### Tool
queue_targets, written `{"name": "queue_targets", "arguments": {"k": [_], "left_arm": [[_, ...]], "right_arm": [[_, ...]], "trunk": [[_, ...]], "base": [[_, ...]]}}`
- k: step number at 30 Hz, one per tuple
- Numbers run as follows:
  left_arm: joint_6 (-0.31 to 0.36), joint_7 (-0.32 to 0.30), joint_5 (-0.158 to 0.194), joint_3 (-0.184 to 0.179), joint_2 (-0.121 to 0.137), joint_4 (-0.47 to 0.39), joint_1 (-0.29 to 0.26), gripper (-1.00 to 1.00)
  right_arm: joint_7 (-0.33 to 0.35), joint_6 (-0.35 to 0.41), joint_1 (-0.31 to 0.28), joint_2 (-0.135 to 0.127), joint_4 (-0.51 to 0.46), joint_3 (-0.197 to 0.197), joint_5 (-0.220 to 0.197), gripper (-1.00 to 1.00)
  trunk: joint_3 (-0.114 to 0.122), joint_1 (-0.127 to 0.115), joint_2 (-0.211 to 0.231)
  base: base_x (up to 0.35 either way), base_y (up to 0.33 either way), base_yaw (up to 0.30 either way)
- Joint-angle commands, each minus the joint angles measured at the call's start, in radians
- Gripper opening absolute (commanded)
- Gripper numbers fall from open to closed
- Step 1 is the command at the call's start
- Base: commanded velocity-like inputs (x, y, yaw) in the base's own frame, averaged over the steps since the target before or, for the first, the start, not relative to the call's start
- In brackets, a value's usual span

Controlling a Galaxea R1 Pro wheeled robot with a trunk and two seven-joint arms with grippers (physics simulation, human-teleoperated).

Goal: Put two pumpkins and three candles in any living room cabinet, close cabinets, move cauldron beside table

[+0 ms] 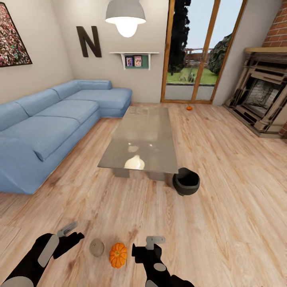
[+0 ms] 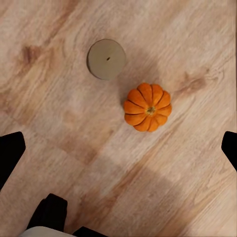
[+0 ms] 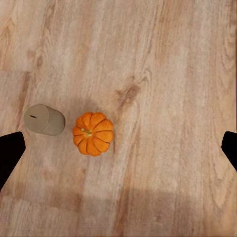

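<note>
**A:** Pumpkin (image 1: 118,255) on the wood floor (image 1: 223,223) right at the robot's feet, between the two grippers. Candle (image 1: 96,247) just beside it, upright, not touching.

**B:** Claws?

**A:** Left gripper (image 1: 71,235) and right gripper (image 1: 148,246) both hang above the floor, holding nothing. In both wrist views the fingertips sit at the frame edges, well apart, so jaws spread wide. Pumpkin (image 2: 147,107) and candle (image 2: 106,59) lie below the left claw; the right wrist view has the pumpkin (image 3: 93,133) nearer centre, with the candle (image 3: 44,119) off to one side. My read: lining up for a top-down pick, one item per arm.

**B:** Further out?

**A:** Cauldron (image 1: 186,181) on the floor at the near right corner of the glass coffee table (image 1: 139,137), close or touching, can't tell. That looks like "next to a table" already met.

**B:** Rest?

**A:** Second pumpkin (image 1: 189,108) far off on the floor near the glass doors (image 1: 195,52). Blue sofa (image 1: 52,123) left, fireplace (image 1: 261,95) right.
</note>
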Motion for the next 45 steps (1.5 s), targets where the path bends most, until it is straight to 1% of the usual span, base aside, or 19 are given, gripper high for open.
{"name": "queue_targets", "arguments": {"k": [1, 7, 11, 15, 19, 25, 33, 39, 45], "left_arm": [[0.004, 0.008, 0.009, 0.001, 0.000, -0.002, 0.000, 1.00], [0.004, 0.008, 0.000, 0.001, 0.000, -0.001, 0.000, 1.00], [0.004, 0.008, 0.003, 0.001, 0.000, 0.007, 0.000, 1.00], [0.004, 0.008, 0.005, 0.001, 0.001, 0.010, 0.000, 1.00], [0.003, 0.008, 0.000, 0.001, 0.000, 0.011, 0.000, 1.00], [0.003, 0.008, 0.007, 0.004, 0.000, 0.011, 0.000, 1.00], [0.003, 0.008, 0.009, 0.005, 0.003, 0.011, 0.000, 1.00], [0.002, 0.008, 0.008, 0.005, 0.003, 0.011, 0.000, 1.00], [0.002, 0.008, 0.009, 0.005, 0.004, 0.011, 0.000, 1.00]], "right_arm": [[-0.007, 0.004, -0.001, 0.000, -0.001, 0.003, -0.002, 1.00], [-0.007, 0.004, -0.001, 0.001, -0.001, 0.003, -0.002, 1.00], [-0.007, 0.004, -0.001, 0.002, 0.004, 0.002, -0.003, 1.00], [-0.007, 0.004, -0.001, 0.002, 0.009, 0.001, -0.003, 1.00], [-0.007, 0.004, -0.001, 0.002, 0.010, 0.001, -0.002, 1.00], [-0.006, 0.003, -0.001, -0.001, 0.010, 0.001, -0.002, 1.00], [-0.006, 0.003, -0.001, 0.000, 0.010, 0.002, 0.001, 1.00], [-0.006, 0.002, -0.001, -0.001, 0.010, 0.001, -0.002, 1.00], [-0.006, 0.002, -0.001, -0.001, 0.010, 0.001, -0.003, 1.00]], "trunk": [[-0.001, 0.000, 0.000], [0.000, 0.000, 0.000], [0.000, 0.000, 0.000], [0.001, 0.000, 0.000], [0.001, 0.000, 0.000], [0.001, 0.000, 0.000], [-0.024, 0.031, -0.056], [-0.024, 0.031, -0.056], [-0.024, 0.031, -0.056]], "base": [[0.027, 0.057, -0.194], [0.167, 0.016, -0.073], [0.169, 0.033, -0.170], [0.067, 0.188, -0.181], [0.172, 0.059, -0.030], [0.033, 0.007, -0.004], [0.001, 0.000, 0.000], [0.000, 0.006, 0.000], [0.000, 0.224, 0.000]]}}
